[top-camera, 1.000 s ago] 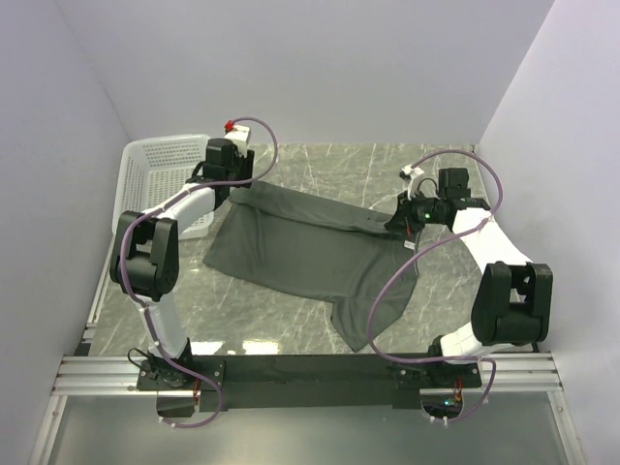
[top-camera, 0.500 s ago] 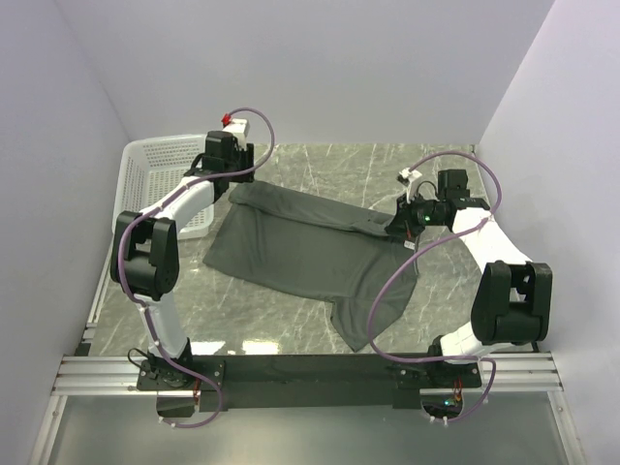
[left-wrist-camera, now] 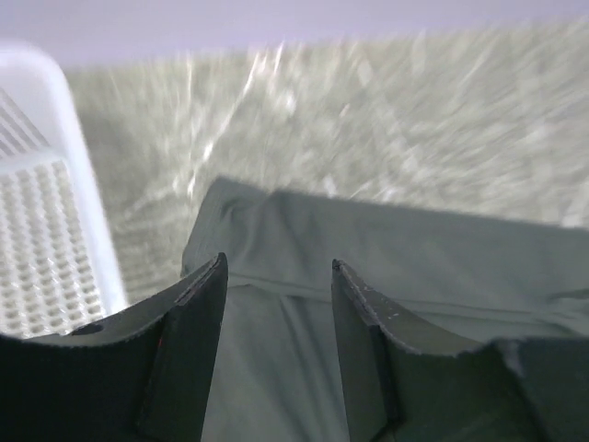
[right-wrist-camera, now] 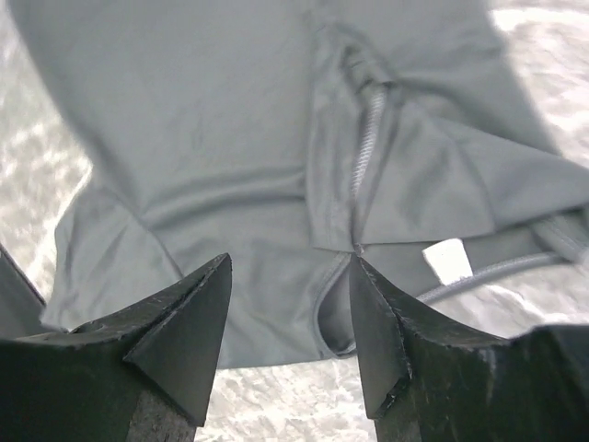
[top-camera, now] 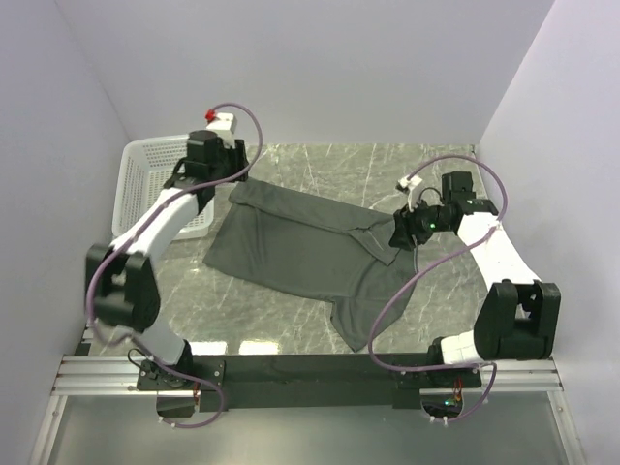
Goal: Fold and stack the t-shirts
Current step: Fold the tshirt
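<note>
Currently the t-shirt (top-camera: 310,257) is lying partly folded on the table (top-camera: 387,165) beside the basket (top-camera: 145,179). The left gripper (left-wrist-camera: 276,267), over its far corner, and the right gripper (right-wrist-camera: 290,267), over its collar, are hovering with fingers parted, holding nothing. Adjusting the cloth near the collar with the right gripper is probably coming next.

White plastic mesh basket (top-camera: 145,184), open side up, sits at far-left corner of grey-green marble-pattern table (top-camera: 407,160). Plain pale wall (top-camera: 320,68) just behind basket. Black bar (top-camera: 310,368) well nearer than basket, along table's near edge.
</note>
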`<control>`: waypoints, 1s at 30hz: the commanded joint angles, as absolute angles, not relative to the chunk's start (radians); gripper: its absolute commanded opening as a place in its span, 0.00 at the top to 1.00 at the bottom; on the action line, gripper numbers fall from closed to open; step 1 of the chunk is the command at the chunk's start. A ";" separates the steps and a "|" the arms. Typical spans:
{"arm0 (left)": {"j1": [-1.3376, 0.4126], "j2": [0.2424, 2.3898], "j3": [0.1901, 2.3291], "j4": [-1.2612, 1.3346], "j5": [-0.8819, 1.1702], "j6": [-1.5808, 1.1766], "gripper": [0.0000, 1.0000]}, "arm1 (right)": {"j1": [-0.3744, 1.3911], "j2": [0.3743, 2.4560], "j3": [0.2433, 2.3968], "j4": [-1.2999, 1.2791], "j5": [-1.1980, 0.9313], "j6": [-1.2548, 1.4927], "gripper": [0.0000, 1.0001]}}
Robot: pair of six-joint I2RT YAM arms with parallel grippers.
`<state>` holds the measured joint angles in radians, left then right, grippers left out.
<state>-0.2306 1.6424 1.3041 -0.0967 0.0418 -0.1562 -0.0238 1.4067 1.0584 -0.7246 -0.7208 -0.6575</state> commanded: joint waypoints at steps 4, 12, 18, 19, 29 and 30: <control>-0.229 1.298 1.177 -0.008 0.095 -0.170 0.37 | 0.023 1.555 1.193 -0.647 -0.641 -0.385 0.41; -0.229 0.907 0.836 -0.039 0.003 -0.137 0.10 | 0.117 1.779 1.351 -0.658 -0.548 -0.345 0.40; -0.232 0.698 0.700 -0.061 -0.078 -0.141 0.02 | 0.136 1.922 1.457 -0.698 -0.494 -0.359 0.40; -0.232 0.678 0.687 -0.055 -0.084 -0.146 0.02 | 0.138 1.934 1.476 -0.703 -0.488 -0.362 0.40; -0.232 0.706 0.696 -0.061 -0.060 -0.155 0.04 | 0.179 2.034 1.542 -0.744 -0.499 -0.374 0.44; -0.232 0.707 0.696 -0.061 -0.061 -0.155 0.04 | 0.184 2.037 1.543 -0.747 -0.499 -0.374 0.46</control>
<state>-0.2306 0.7143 0.6884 -0.0860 -0.0582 -0.1452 0.1635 2.0251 1.5002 -0.7193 -0.4984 -0.3649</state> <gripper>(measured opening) 0.960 0.554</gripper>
